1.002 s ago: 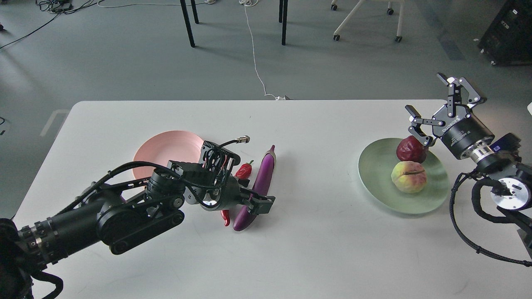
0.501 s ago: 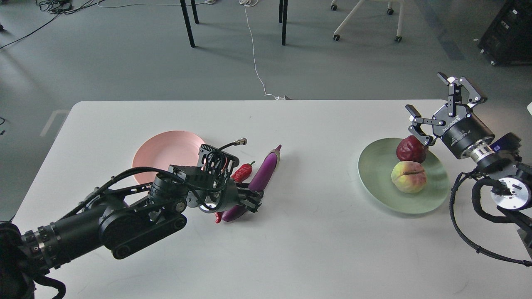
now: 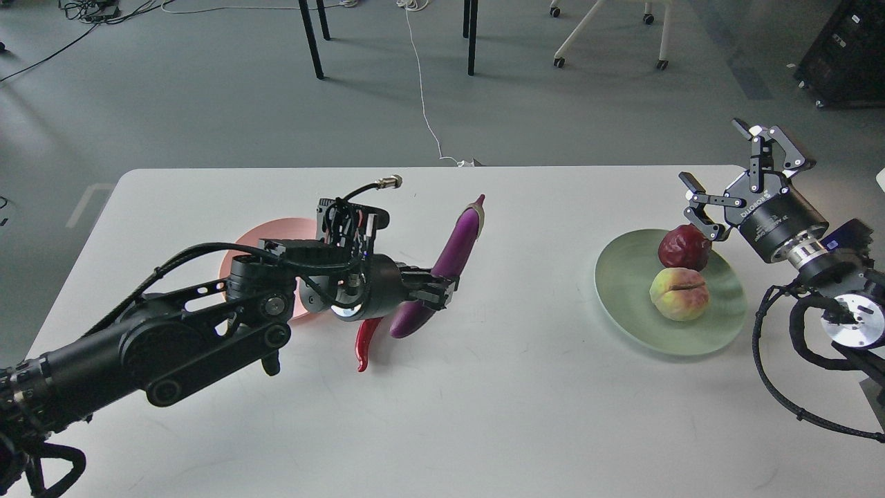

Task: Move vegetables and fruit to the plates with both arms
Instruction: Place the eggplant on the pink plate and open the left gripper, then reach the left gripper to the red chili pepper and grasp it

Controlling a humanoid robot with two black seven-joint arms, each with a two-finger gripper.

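Observation:
My left gripper (image 3: 439, 290) is shut on the lower part of the purple eggplant (image 3: 462, 238) and holds it tilted above the table, stem cap up and to the right. The red chili pepper (image 3: 363, 342) hangs or lies just below the gripper; its top is hidden, so I cannot tell if it is gripped too. The pink plate (image 3: 276, 228) lies behind my left wrist, mostly covered. The pomegranate (image 3: 681, 249) and peach (image 3: 679, 294) sit on the green plate (image 3: 622, 277). My right gripper (image 3: 712, 151) is open and empty, just above and right of the pomegranate.
The white table (image 3: 525, 415) runs across the view; its far edge is just behind the plates. Beyond it are table legs, a white cable and a wheeled chair base (image 3: 608, 34) on the grey floor. A black case (image 3: 843, 55) stands at the far right.
My left gripper has closed on the eggplant and raised it, swinging its stem end up and to the right. The chili has not shifted with it. My right arm has barely moved.

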